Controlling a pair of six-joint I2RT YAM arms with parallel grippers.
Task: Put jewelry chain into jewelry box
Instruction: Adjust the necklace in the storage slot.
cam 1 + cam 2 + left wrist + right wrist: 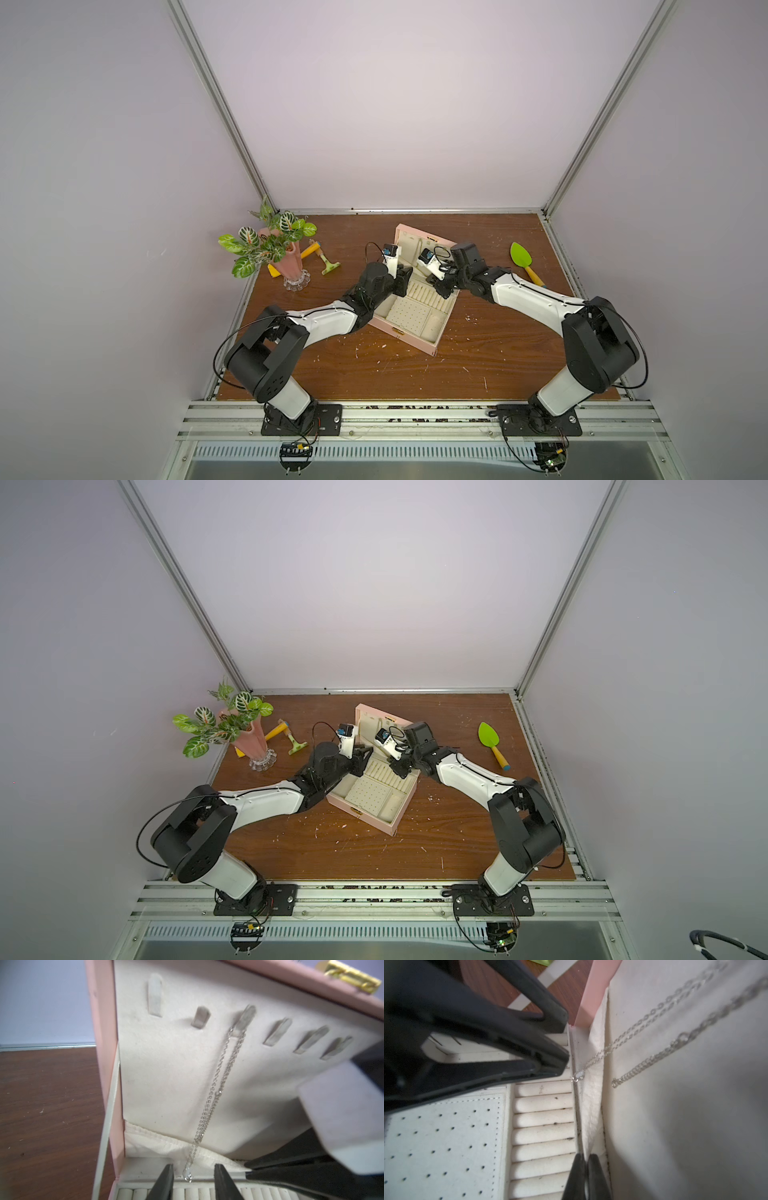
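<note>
left gripper (pixel 193 1183) parted astride jewelry chain (pixel 218 1093), bottom centre; right gripper (pixel 586 1176) closed on the lid pocket's cloth edge. Retreat could snag chain off hook (pixel 246 1017).

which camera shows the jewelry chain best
The left wrist view: the jewelry chain hangs full length from a lid hook down to its pendant. The right wrist view shows only its lower strands; in both top views it is too small to see.

Both top views are softly, evenly lit. Wrist views blur up close, and a grey shadow crosses the lid lining (pixel 685 1136).
</note>
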